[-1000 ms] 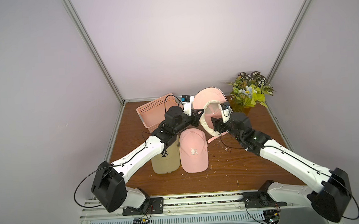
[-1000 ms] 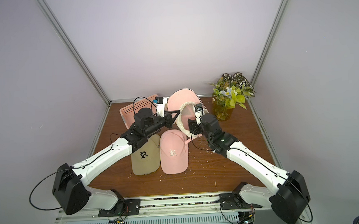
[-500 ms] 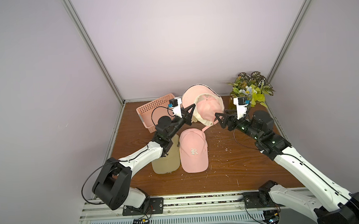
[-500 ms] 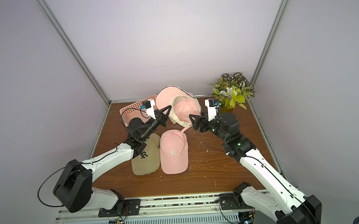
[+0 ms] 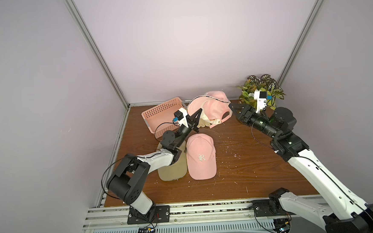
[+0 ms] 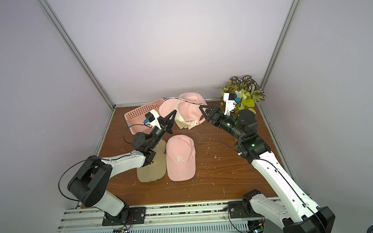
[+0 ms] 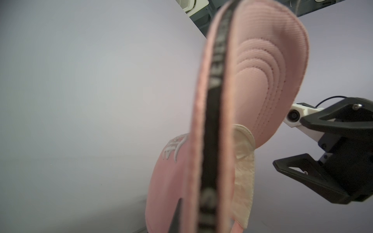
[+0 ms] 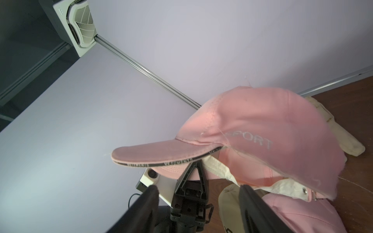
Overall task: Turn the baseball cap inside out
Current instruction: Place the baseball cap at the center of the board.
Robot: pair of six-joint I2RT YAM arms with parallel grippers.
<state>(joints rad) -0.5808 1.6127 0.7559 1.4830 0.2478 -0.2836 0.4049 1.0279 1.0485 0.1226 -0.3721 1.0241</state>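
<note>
Pinching cap (image 5: 216,106) under brim (image 5: 193,104) in closed left gripper (image 5: 199,112); right gripper (image 5: 233,111) spread wide, empty, cap just beyond tips

soft, even light; top views sharp
diffuse overhead light, faint shadows on the wooden table (image 5: 250,162), no glare. in the left wrist view the pink cap (image 7: 212,121) sits close and blurred, its brim edge worst.

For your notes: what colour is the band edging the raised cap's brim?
Black band, pale lettering; clearest in right wrist view.
</note>
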